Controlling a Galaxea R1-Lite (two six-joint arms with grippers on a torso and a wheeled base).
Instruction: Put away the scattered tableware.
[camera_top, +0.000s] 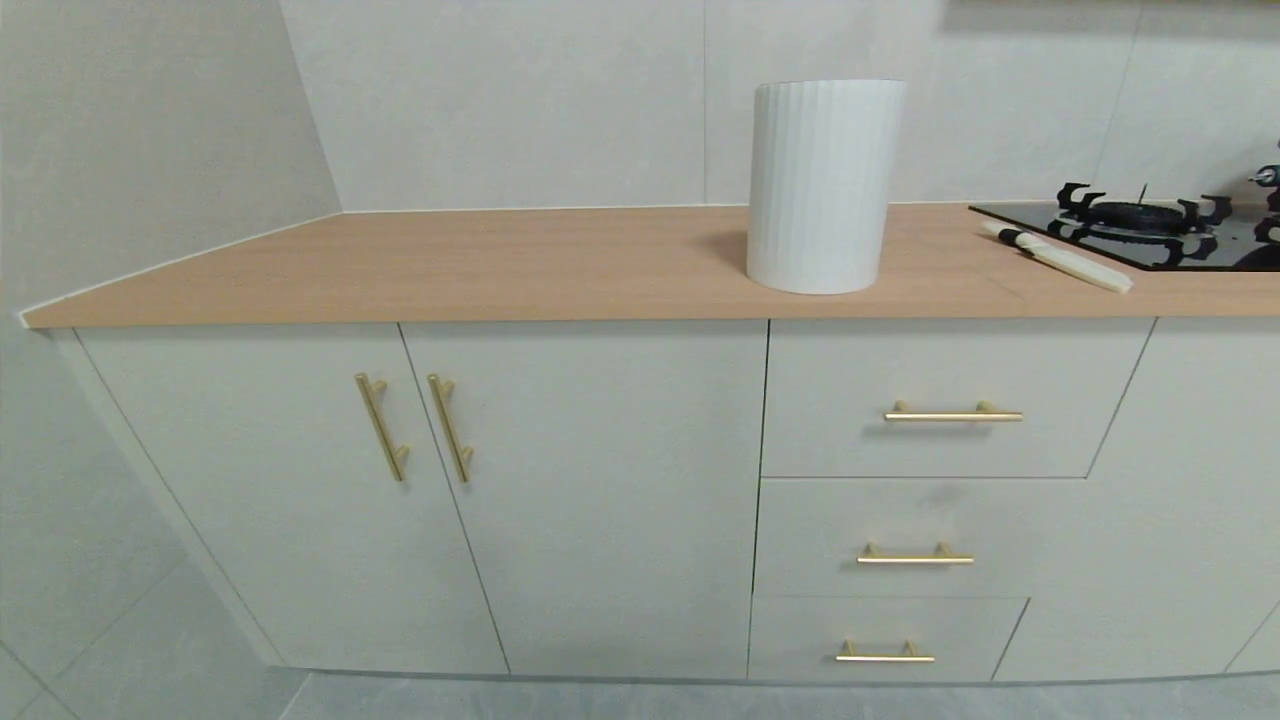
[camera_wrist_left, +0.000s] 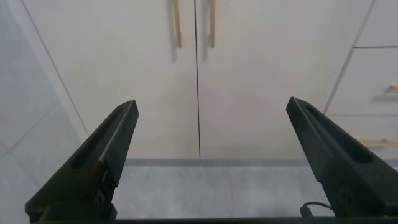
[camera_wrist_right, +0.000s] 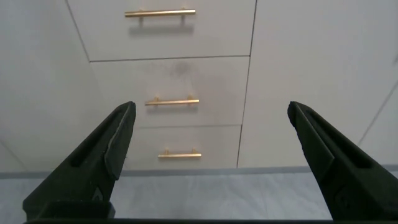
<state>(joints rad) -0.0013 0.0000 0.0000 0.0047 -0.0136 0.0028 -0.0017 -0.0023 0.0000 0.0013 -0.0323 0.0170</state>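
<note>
A cream-handled utensil, perhaps a knife (camera_top: 1062, 258), lies on the wooden countertop (camera_top: 480, 265) beside the stove at the right. A tall white ribbed cylinder container (camera_top: 822, 186) stands upright on the counter left of it. My left gripper (camera_wrist_left: 210, 106) is open and empty, low in front of the double cupboard doors (camera_wrist_left: 196, 74). My right gripper (camera_wrist_right: 211, 107) is open and empty too, facing the stack of drawers (camera_wrist_right: 171, 87) with gold handles.
A black gas hob (camera_top: 1150, 228) sits at the counter's right end. Below the counter are two cupboard doors with gold handles (camera_top: 415, 428) and three drawers (camera_top: 940, 412). Tiled walls close the back and left; grey floor (camera_wrist_left: 205, 193) lies below.
</note>
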